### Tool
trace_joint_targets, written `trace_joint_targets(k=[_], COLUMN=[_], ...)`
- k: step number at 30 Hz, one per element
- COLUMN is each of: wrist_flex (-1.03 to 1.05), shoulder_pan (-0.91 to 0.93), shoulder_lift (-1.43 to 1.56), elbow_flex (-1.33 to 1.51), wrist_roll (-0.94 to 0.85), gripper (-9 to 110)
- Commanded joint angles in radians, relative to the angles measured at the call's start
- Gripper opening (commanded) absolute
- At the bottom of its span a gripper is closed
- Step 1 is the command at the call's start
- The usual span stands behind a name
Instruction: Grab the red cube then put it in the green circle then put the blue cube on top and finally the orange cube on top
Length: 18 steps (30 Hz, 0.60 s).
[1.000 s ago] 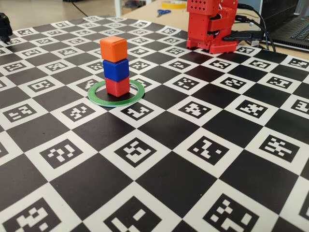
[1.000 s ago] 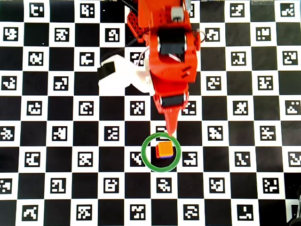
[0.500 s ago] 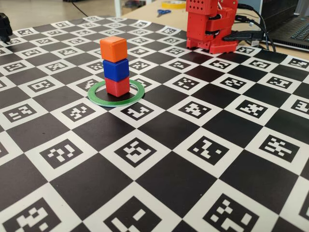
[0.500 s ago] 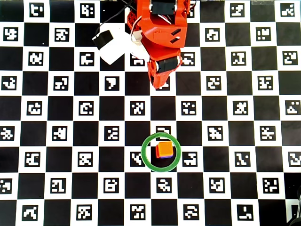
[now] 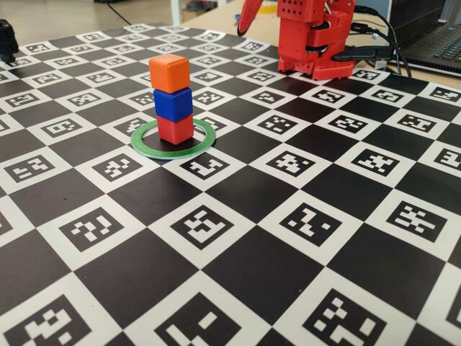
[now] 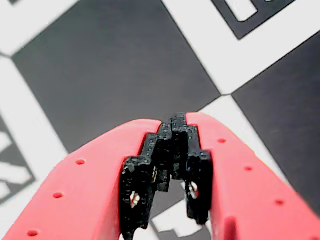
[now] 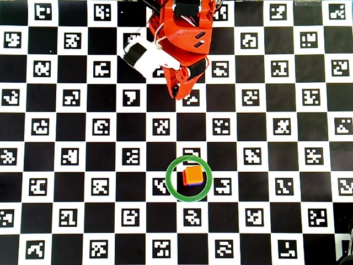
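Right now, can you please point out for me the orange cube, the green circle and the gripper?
orange cube [image 5: 170, 73]: fixed view, on its front face.
green circle [image 5: 146, 153]: fixed view, on the near left part of the ring.
gripper [image 6: 172, 125]: wrist view, between the closed black fingertips.

— Item one, my pincer [image 6: 172, 150]: what colours?
— Red shells dotted with small holes, black toothed pads [image 6: 137, 185] inside.
— The stack?
— Orange cube [image 5: 170, 73] at 12 o'clock, blue cube [image 5: 173, 104] in the middle, red cube [image 5: 175, 129] at 6 o'clock, within the green circle [image 5: 173, 140].
— The board [image 5: 302, 216]?
— Black and white checks; each white square carries a black coded marker.
— My arm [image 7: 185, 38]?
— Red, with a white part at 9 o'clock in the overhead view.
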Motion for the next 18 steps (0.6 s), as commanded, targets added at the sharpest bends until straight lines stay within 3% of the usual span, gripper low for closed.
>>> trace_joint_targets(k=[1,18], wrist_flex=[-0.037,0.069], shoulder_pan=[0.0,-0.014], shoulder_lift=[0.051,0.212], elbow_flex=[0.067,0.373], wrist_roll=[-0.097,-0.371], gripper=[-6,-6])
